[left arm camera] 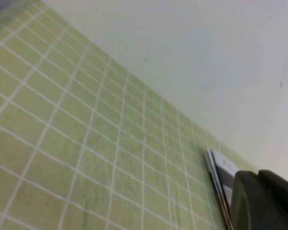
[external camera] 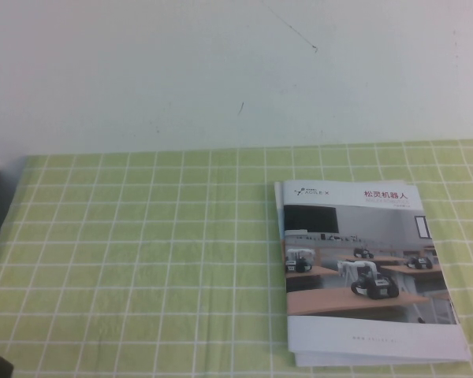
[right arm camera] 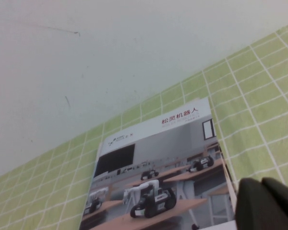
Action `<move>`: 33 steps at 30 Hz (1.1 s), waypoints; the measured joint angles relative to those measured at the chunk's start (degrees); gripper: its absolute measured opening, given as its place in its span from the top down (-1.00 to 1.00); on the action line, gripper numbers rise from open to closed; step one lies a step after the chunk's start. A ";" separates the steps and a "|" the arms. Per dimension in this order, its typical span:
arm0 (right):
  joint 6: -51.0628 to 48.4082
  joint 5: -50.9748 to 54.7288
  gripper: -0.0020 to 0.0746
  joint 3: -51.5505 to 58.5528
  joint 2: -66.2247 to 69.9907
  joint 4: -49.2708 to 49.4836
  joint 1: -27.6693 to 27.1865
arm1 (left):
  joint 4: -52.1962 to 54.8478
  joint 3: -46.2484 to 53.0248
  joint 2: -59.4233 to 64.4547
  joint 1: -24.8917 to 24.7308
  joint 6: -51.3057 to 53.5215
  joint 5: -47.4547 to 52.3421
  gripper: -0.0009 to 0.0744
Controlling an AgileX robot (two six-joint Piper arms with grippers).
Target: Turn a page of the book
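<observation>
The brochure (external camera: 368,272) sits closed on the desk (external camera: 142,260), in the lower right of the high view, flat on a green cloth with a white grid. Its front cover leaf (external camera: 355,236) faces up — white band along the top with the red Chinese title toward its right corner, below that a photo of small robots on wooden desks, then a plain white strip at the near edge. A few page edges peek out under the cover along the near side.

Only the left gripper's tip reaches into the high view, in the lower left corner. The right gripper (right arm camera: 269,203) shows only as a dark rounded lump in the lower right of its wrist view, hanging just past the brochure's corner, and its jaws are pressed together with nothing between them. The left gripper (left arm camera: 264,201) is the same sort of dark shape in the lower right of its own wrist view, with the brochure's edge just beside it — can't tell how its jaws stand.

Behind the desk runs a plain white wall (external camera: 236,71) with a couple of faint scuff marks.
</observation>
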 joint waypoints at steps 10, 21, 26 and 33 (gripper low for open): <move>-1.58 2.06 0.96 0.00 0.00 1.88 0.00 | 6.70 -21.06 19.24 0.00 20.38 22.73 0.99; -15.42 13.19 0.96 -11.31 6.33 0.51 0.00 | 2.66 -42.25 47.96 -4.24 45.37 30.11 0.99; -22.20 18.75 0.96 -18.41 20.78 -2.98 0.00 | 3.43 -51.45 58.68 -10.23 47.41 29.13 0.99; -32.22 29.48 0.96 -32.76 39.98 -4.03 0.00 | 5.61 -58.89 72.76 -21.24 47.74 25.36 0.99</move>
